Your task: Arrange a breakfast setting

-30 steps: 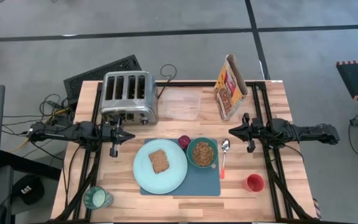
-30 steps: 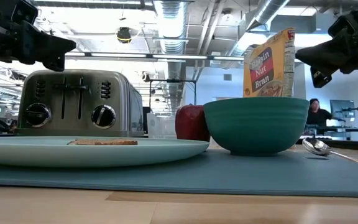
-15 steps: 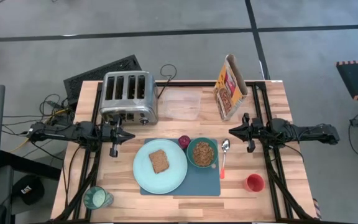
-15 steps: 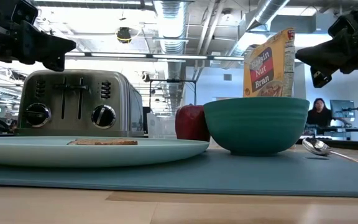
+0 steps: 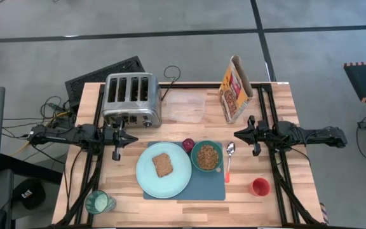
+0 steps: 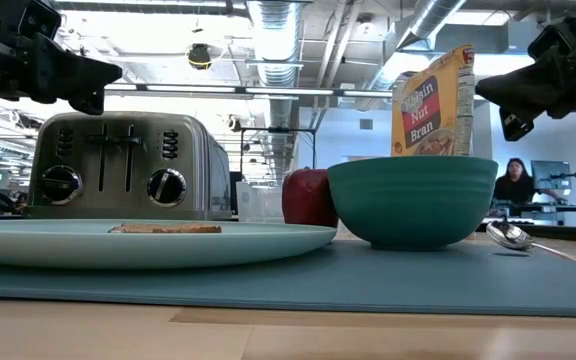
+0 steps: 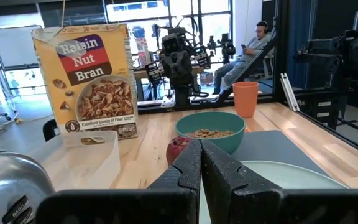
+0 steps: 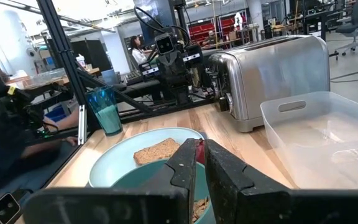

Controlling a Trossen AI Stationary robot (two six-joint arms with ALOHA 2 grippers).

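Both tools are empty: left tool (image 5: 134, 139) closed, right tool (image 5: 236, 133) slightly open; only wrist views show it.

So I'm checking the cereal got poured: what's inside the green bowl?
The green bowl on the mat holds brown cereal flakes, seen from above and in the left wrist view. Nothing else shows in it; whatever lies under the flakes is covered. Both hands are away from it.

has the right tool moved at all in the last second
No. In the high view the right tool sits beside the cereal box and spoon exactly as before, fingers slightly open.
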